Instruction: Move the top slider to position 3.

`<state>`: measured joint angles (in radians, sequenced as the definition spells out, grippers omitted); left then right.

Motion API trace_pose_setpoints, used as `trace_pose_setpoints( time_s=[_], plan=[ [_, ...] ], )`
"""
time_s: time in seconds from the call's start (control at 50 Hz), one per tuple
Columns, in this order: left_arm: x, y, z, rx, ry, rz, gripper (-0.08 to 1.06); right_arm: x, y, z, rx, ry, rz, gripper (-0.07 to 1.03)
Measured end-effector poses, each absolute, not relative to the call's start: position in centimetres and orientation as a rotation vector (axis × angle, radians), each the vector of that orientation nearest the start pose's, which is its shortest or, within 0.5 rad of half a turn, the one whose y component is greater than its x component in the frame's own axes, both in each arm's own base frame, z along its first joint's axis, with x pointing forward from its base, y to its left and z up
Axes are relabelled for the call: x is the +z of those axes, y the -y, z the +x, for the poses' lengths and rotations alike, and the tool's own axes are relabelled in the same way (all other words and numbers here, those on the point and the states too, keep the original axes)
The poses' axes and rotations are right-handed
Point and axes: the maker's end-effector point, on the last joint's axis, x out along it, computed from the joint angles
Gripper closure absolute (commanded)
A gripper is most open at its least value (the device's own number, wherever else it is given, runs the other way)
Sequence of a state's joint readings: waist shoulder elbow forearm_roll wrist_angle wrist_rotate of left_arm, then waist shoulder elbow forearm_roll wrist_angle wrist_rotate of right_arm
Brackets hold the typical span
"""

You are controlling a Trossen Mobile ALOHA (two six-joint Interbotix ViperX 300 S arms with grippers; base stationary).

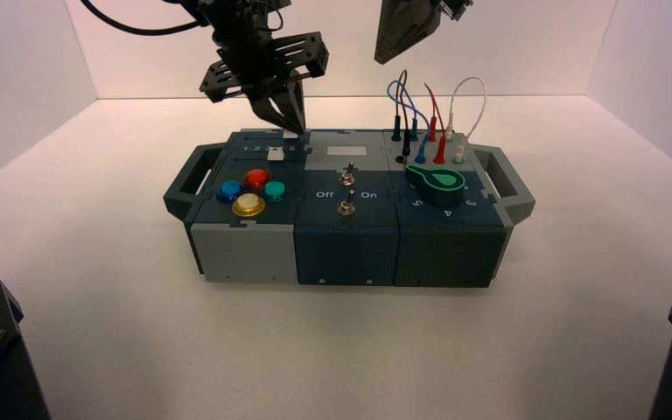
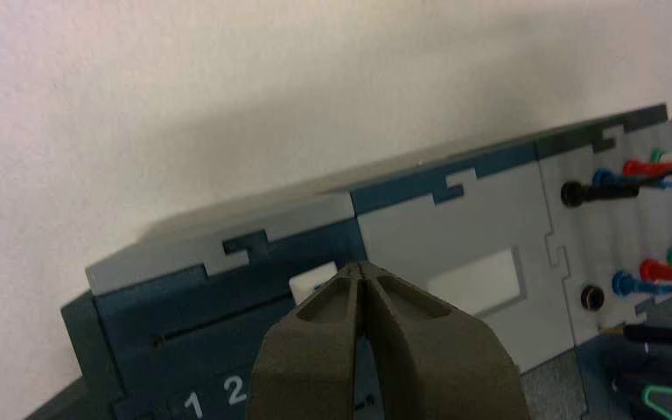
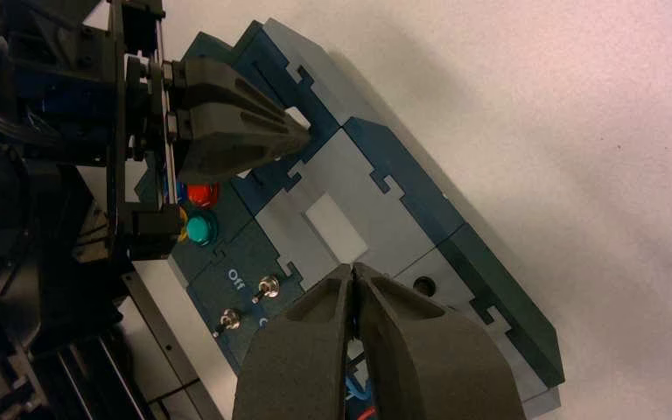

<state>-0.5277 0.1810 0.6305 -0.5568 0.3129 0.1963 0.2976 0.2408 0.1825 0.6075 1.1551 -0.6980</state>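
Note:
The top slider's white square knob sits in a narrow dark slot on the box's back left panel. My left gripper is shut, and its tips rest against the side of that knob. The printed 1 and 2 show below the slot. The knob lies well past the 2, and position 3 is hidden behind my fingers. In the right wrist view the left gripper meets the knob. My right gripper is shut on nothing, raised above the box's back right.
A second white slider knob lies just in front. Red, blue, yellow and teal buttons fill the left front. Two toggle switches stand mid-box, with a green knob and plugged wires on the right. Handles jut out at the ends.

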Motion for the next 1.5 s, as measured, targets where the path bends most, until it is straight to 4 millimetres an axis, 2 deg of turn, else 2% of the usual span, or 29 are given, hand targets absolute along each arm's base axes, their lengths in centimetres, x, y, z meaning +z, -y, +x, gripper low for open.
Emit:
trace_pose_setpoints(
  time_s=[0.62, 1.5],
  plan=[
    [3.4, 20.6, 33.1, -0.386, -1.181, -0.105, 1.01, 13.1, -21.0, 36.8, 0.986, -1.350, -0.128, 0.98],
    [3.9, 20.4, 32.8, -0.390, -1.175, -0.107, 1.01, 13.1, -20.9, 36.7, 0.989, -1.356, -0.127, 0.98]
  ],
)
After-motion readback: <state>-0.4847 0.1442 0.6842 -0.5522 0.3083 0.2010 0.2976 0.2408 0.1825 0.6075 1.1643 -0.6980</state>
